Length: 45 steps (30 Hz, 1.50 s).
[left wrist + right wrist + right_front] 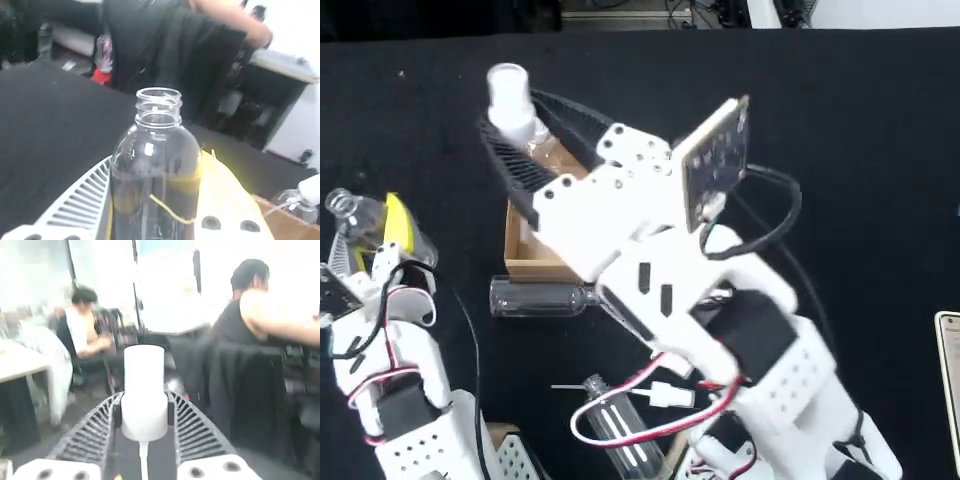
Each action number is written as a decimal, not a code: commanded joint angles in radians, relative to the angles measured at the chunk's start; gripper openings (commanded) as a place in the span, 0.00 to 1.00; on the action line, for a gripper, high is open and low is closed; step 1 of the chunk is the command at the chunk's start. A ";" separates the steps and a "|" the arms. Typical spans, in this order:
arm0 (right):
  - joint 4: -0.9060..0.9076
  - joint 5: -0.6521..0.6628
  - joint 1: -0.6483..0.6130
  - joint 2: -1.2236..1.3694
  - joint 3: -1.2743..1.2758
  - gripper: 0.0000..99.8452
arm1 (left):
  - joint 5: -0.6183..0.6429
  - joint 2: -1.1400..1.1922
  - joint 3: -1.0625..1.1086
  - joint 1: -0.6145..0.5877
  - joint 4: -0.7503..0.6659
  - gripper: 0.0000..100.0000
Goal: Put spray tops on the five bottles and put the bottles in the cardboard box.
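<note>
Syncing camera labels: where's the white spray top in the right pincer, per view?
High view: spray top upper left, in the right pincer, by the cardboard box.
Left wrist view: spray top far right, over the box corner.
Right wrist view: spray top centre.
Shared landmark, high and left wrist: cardboard box.

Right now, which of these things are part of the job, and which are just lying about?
Job: open bottle in the left gripper; spray top in the right gripper; cardboard box; bottle lying beside the box; second bottle lying nearer the arms; loose spray top beside it.
Lying about: flat white thing at the high view's right edge.
</note>
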 commanded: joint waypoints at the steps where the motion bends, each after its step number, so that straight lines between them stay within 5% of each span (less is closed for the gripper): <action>1: -0.186 -0.009 -0.015 -0.033 0.028 0.01 | 0.002 -0.006 0.019 0.051 -0.086 0.03; 8: -0.190 -0.009 0.035 -0.035 0.041 0.01 | 0.002 -0.021 0.033 0.188 -0.129 0.03; 20: -0.196 -0.011 0.152 -0.054 0.096 0.01 | -0.008 -0.021 0.159 0.638 -0.135 0.03; 26: -0.196 -0.009 0.157 -0.101 0.107 0.01 | -0.008 -0.018 0.180 0.650 -0.310 0.03; 45: -0.342 -0.011 0.155 0.058 0.108 0.01 | -0.006 -0.018 0.180 0.659 -0.310 0.03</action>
